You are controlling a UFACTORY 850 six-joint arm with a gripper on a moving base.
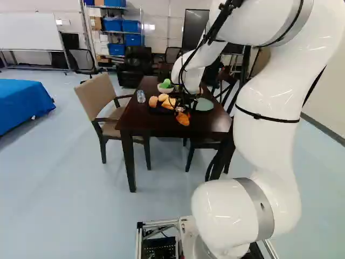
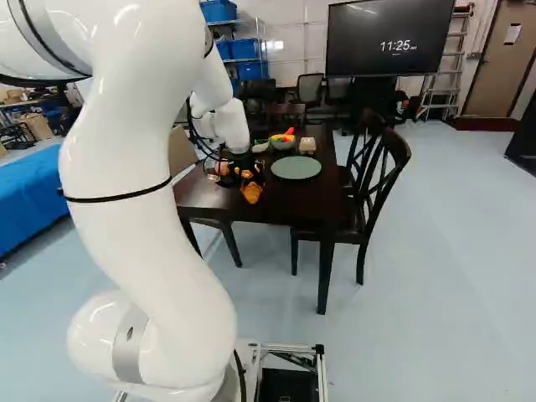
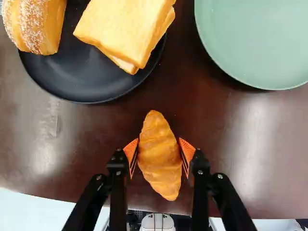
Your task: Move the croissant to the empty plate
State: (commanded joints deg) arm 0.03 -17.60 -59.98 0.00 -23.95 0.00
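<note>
So the fingers (image 3: 188, 151) have the croissant (image 3: 160, 156) pinched across its fat middle, a pad on each side, over the table (image 3: 216, 159) near its edge; can't tell if it's lifted. Good spot to grab imo, the tips taper and would probably slip. I'd guess it's light with a bit of give, so go easy on the squeeze. Green plate (image 3: 260, 43) looks empty.

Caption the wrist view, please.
Gripper closed on a croissant, with a black plate of bread and a green plate ahead.
</note>
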